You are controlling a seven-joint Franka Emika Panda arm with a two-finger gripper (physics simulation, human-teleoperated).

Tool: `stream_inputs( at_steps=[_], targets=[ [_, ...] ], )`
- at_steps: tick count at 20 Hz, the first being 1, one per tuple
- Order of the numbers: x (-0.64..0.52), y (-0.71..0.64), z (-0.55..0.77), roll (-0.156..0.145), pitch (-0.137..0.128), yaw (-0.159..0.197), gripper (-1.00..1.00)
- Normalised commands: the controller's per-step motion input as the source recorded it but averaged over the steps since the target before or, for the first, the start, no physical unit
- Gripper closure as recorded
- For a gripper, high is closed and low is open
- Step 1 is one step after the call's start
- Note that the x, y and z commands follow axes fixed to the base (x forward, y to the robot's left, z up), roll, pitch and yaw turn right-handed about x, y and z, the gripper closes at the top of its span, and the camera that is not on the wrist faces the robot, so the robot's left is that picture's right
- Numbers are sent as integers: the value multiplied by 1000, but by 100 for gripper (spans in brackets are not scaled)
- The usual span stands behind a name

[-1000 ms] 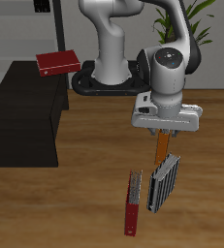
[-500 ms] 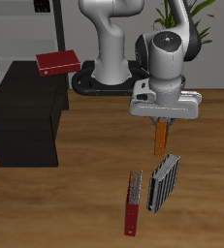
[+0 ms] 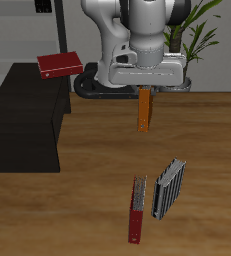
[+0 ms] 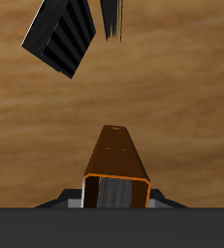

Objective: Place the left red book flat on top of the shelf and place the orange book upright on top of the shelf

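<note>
Wood-grain table with potted greenery behind: the orange book hangs in the air from the gripper.

The gripper is pinched on the top end of the orange book, which hangs upright, clear of the tabletop; the wrist view shows the orange book between the jaws, its pale page edges facing the camera. From the book, the grey striped book stands at about 5 o'clock, well apart, near the table's front edge, with the slimmer red book just beside it. At about 9 o'clock sits the black shelf. The left red book lies flat on the shelf's back corner, at about 10 o'clock from the gripper.
</note>
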Motion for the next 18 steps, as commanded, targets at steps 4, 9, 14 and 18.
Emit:
stream_inputs(
  at_steps=[4,9,14,18],
  targets=[
    [-222,-892,961,-51,-56,-28,100],
    [-119,-678,681,14,-7,-20,100],
    [5,-556,471,-7,-18,-19,100],
    [119,-430,342,27,1,-34,100]
  ],
)
